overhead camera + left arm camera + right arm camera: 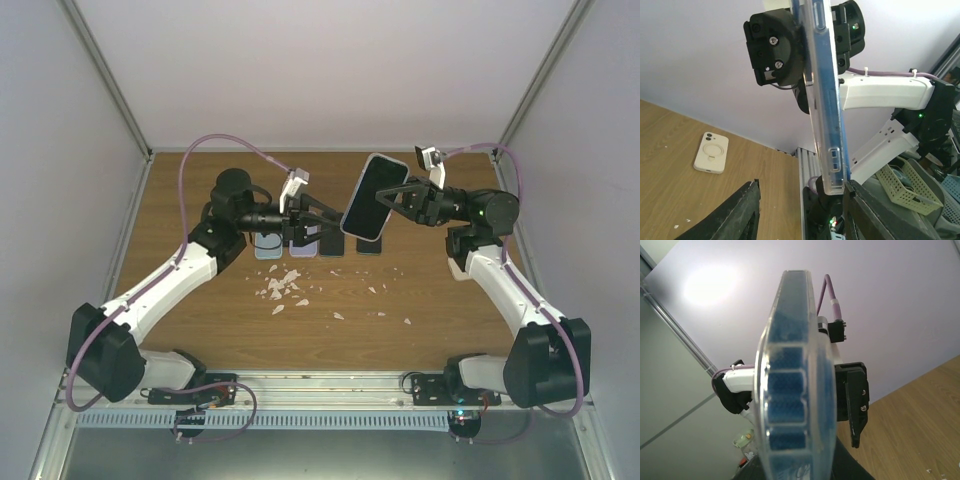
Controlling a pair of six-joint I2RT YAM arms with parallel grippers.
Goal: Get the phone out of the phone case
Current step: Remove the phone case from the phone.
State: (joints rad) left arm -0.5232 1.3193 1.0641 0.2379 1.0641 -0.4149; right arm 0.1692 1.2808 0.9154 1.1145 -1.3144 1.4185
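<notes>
right gripper (393,204) clamped on the phone (373,197), which sits in its clear case (823,100), aloft over the table (450,300). left gripper (802,183) spread wide, the phone's end near one finger. a white case (711,152) lies well apart.

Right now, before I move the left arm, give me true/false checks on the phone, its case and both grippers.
1. The right gripper holds the cased phone above the table. True.
2. The phone is out of its clear case. False: it sits inside the case.
3. The left gripper is clamped on the case. False: its jaws are spread, the case's lower end between them.
4. A white case lies on the table. True.
</notes>
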